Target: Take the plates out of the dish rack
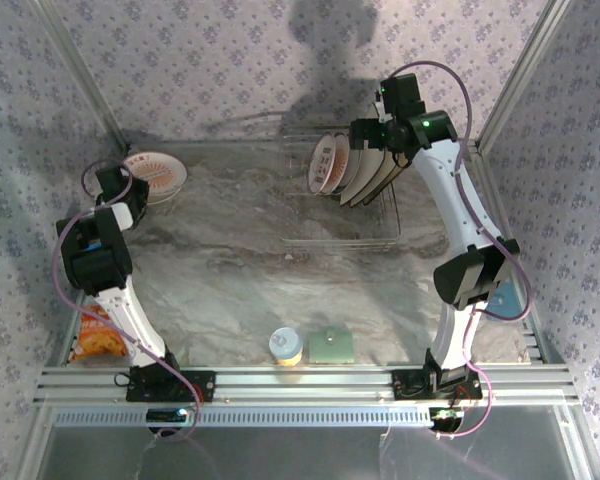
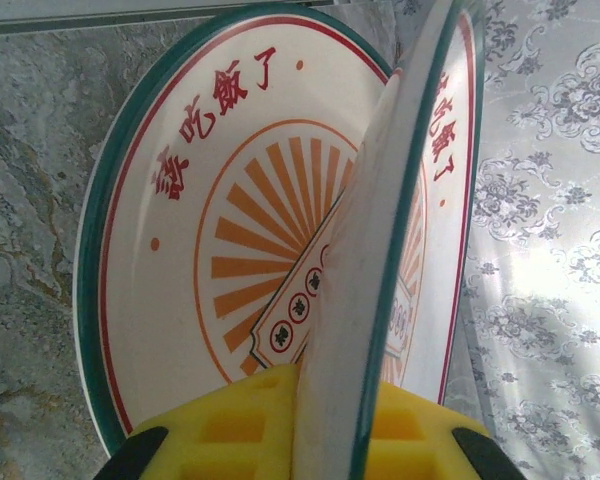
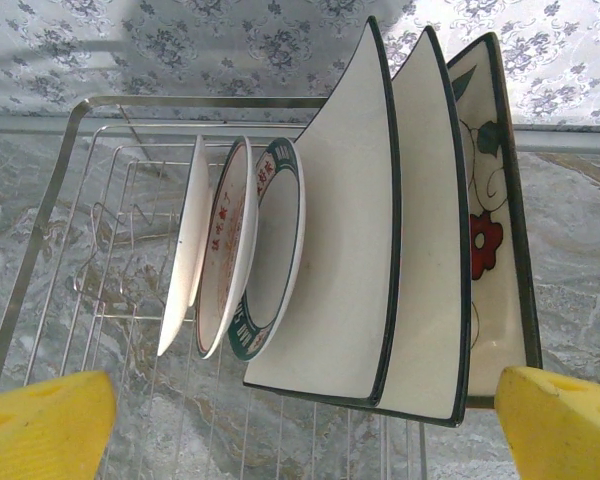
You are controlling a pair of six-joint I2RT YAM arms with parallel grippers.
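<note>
1. The silver wire dish rack (image 1: pixel 330 243) sits by the far edge of the grey stone-look worktop (image 1: pixel 230 290), toward the far right corner. Six plates stand on edge in it, in a row running left to right. Three small round white plates (image 3: pixel 225 250) are on the left and two big square cream plates (image 3: pixel 330 250) come next. Last on the right is a flower-printed square plate (image 3: pixel 490 230).
2. The right hand (image 3: pixel 300 425) is just by the rack, at the square-plate end. Its yellow fingers (image 3: pixel 40 420) are spread wide with nothing in them. The thin edges of the plates point at it, so I think it must close over a rim, not a flat face. The right arm is the nearer one to the rack.
3. The left hand (image 2: pixel 330 430) is well apart from the rack, at the far left corner. It is pinched on the rim of a round teal-rimmed plate (image 2: pixel 375 250), held at a tilt, face up. A flat round plate with orange rays (image 2: pixel 180 230) lies under it. I cannot tell if the two touch. I think the held plate is about to be laid on the flat one.
4. The top view shows where both hands are on the worktop. The left wrist view shows the pinch up close, which is too small to tell from the top. The right wrist view shows the gaps between the plates. They are tight by the round ones and wider between the square ones.
</note>
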